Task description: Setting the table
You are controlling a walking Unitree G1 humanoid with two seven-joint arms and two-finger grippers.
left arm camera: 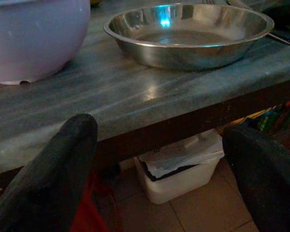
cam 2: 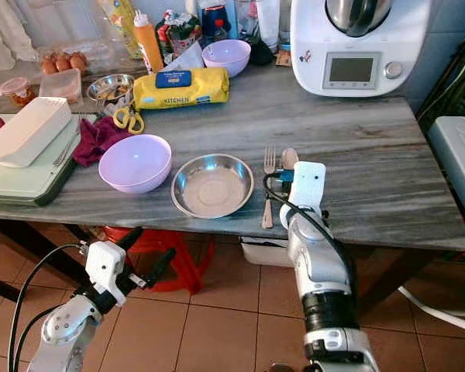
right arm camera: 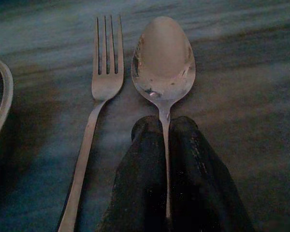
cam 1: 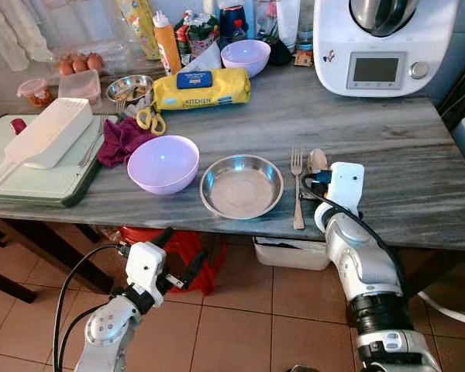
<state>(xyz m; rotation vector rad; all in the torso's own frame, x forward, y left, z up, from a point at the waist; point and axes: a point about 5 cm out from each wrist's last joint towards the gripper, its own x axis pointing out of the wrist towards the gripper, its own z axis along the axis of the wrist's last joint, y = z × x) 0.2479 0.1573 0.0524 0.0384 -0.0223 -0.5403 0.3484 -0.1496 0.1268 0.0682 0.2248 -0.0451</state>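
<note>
Nearest to me, my left gripper point(cam 1: 180, 273) is at about table-top height in front of the grey marble-patterned table point(cam 1: 387, 147), its two black fingers point(left arm camera: 48, 179) spread wide and holding nothing. From its wrist view I see under the table edge a white plastic box point(left arm camera: 181, 169) on the tiled floor.

My right gripper point(right arm camera: 166, 145) lies on the table, near its front edge; the head views hide its fingertips behind the white wrist block, but the right wrist view shows both fingers pressed together on the handle of the one steel spoon point(right arm camera: 163, 60). One steel fork point(cam 1: 297, 186) lies just beside it, between the spoon and the round shallow steel dish point(cam 1: 242, 186).

I count two lilac plastic bowls: one point(cam 1: 163, 163) beside the dish, one point(cam 1: 246, 56) farther back.
</note>
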